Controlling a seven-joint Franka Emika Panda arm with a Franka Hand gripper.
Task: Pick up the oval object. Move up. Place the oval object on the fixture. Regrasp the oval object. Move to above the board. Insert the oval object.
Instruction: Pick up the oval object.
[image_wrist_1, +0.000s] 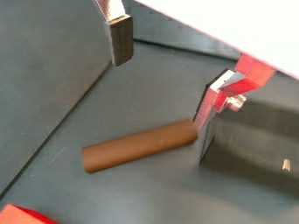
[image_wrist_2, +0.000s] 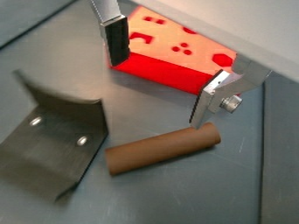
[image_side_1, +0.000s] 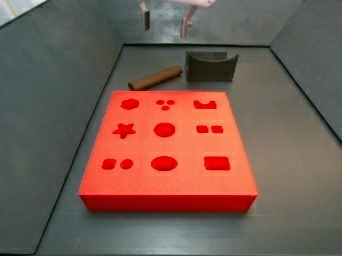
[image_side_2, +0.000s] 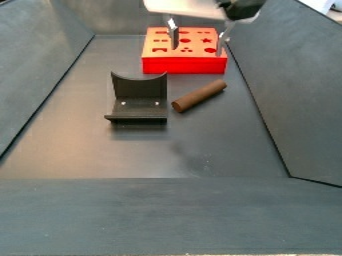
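The oval object is a brown peg (image_side_1: 154, 76) lying flat on the dark floor, between the board and the back wall and just left of the fixture (image_side_1: 210, 66). Both wrist views show it whole (image_wrist_1: 138, 146) (image_wrist_2: 163, 149). My gripper (image_side_1: 162, 30) hangs open above the peg and touches nothing. Its silver fingers (image_wrist_2: 114, 44) stand wide apart with only floor and board between them. The red board (image_side_1: 187, 146) with shaped cut-outs lies flat in the middle of the floor. In a side view the gripper (image_side_2: 198, 38) sits over the board's near edge (image_side_2: 181, 66), and the peg (image_side_2: 197, 96) lies beside the fixture (image_side_2: 136, 98).
Sloping dark walls enclose the floor on all sides (image_side_1: 74, 70). The fixture (image_wrist_2: 52, 136) stands close to one end of the peg. The board (image_wrist_2: 158, 74) lies just past the peg in a wrist view.
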